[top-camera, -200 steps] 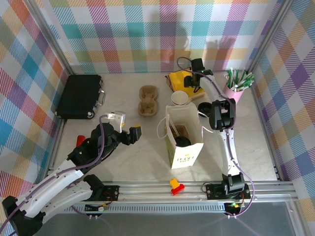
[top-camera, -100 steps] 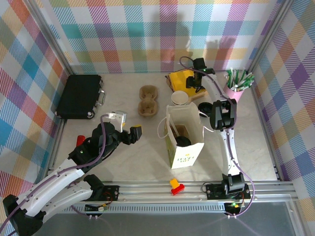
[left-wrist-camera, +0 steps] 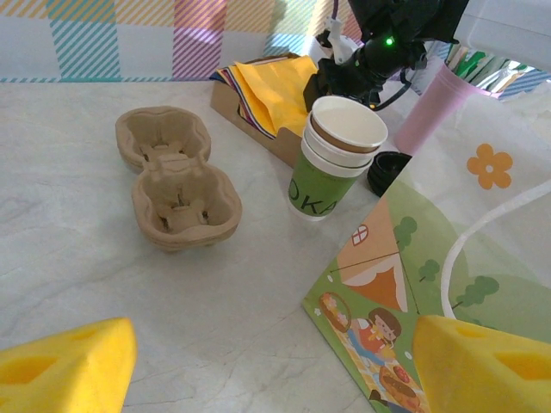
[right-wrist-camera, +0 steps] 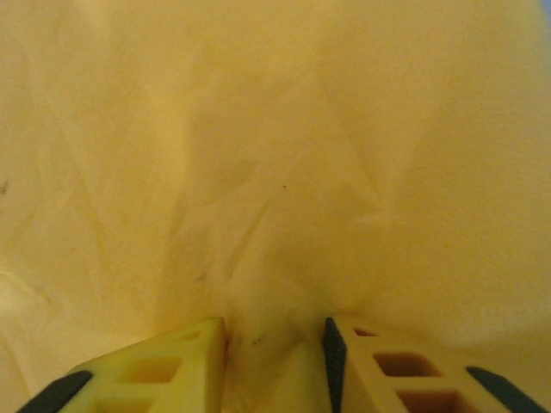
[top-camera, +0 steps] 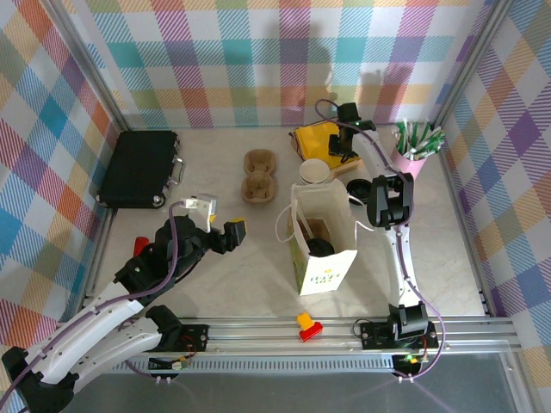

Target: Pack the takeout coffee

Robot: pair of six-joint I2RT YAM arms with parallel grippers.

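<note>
Inside the open white paper bag (top-camera: 327, 274), the takeout coffee (top-camera: 321, 248) shows as a round black lid; the bag walls hide its cup body. My left gripper (top-camera: 222, 219) hovers open to the left of the bag, its yellow fingers (left-wrist-camera: 69, 366) wide apart over bare table, and the bag's picture side (left-wrist-camera: 405, 284) lies just ahead. My right gripper (top-camera: 342, 148) is down on the yellow napkins (top-camera: 312, 138) at the back. Its fingers are still apart, closing over the yellow napkin (right-wrist-camera: 275, 258).
A stack of lidless cream-and-green cups (top-camera: 314, 172) (left-wrist-camera: 340, 163) stands behind the bag, with a loose black lid (left-wrist-camera: 389, 172) beside it. A brown pulp cup carrier (top-camera: 257, 176) (left-wrist-camera: 172, 185) lies left of them. A pink cup of sticks (top-camera: 413, 151) is back right, a black case (top-camera: 138, 168) back left.
The right gripper's jaws have narrowed onto the yellow napkin. The left arm has shifted only slightly.
</note>
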